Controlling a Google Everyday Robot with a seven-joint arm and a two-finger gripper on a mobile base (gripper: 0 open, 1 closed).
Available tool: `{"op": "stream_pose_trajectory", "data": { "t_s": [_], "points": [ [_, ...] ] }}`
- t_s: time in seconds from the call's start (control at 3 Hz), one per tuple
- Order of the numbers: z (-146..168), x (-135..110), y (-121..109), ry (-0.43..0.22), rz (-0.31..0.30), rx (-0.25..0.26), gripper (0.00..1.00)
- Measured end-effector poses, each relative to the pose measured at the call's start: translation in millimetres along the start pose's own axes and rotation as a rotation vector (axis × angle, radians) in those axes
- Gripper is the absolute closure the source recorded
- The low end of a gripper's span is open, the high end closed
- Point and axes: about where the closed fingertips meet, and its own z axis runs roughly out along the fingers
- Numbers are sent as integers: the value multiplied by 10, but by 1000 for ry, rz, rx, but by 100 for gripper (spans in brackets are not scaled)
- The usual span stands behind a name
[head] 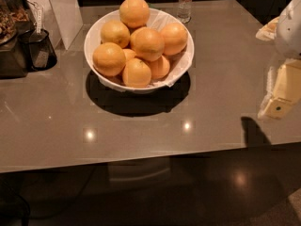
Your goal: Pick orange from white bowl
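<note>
A large white bowl (90,37) with a crinkled white liner stands on the grey table, left of centre at the back. It is heaped with several oranges; the topmost orange (134,12) sits at the far side and another orange (148,44) lies in the middle of the pile. My gripper (278,105) hangs at the right edge of the view above the table, well to the right of the bowl and apart from it, pointing down. It holds nothing that I can see. Its shadow falls on the table just below and left of it.
A plastic water bottle (186,3) stands just behind the bowl. A black cup-like holder (40,50) and a dark appliance (9,36) stand at the far left, with a white panel (63,11) leaning behind them. The table's front edge (141,161) runs across the lower view.
</note>
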Motion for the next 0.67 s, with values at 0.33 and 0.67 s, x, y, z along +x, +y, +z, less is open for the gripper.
{"op": "stream_pose_trajectory", "data": {
  "t_s": [0.33, 0.67],
  "points": [
    [0, 0, -1, 0, 0, 0, 0],
    [16, -137, -172, -52, 1, -6, 0]
  ]
}}
